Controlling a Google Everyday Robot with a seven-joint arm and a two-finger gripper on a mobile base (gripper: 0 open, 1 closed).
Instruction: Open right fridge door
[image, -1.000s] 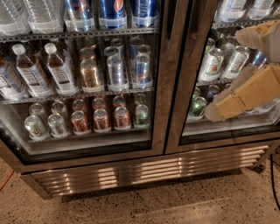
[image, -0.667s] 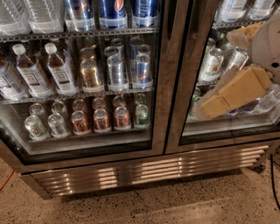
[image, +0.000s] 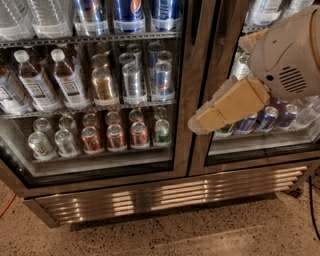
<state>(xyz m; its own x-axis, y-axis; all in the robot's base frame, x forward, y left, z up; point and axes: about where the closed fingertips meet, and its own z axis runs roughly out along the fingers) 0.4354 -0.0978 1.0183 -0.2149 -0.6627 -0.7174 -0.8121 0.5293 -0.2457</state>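
Speckled floor, glowing fridge front: gripper (image: 201, 123) sits on the right fridge door's (image: 227, 45) upright left edge, door stretching rightward; open or closed, can't tell.

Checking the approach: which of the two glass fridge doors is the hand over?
The right fridge door, showing tilted cans: the hand lies across its left frame. The left door shows white-capped bottles.

Speckled brown floor (image: 200, 235), slatted steel base grille (image: 165, 192) catching warm light, orange cable (image: 5, 205) at left edge
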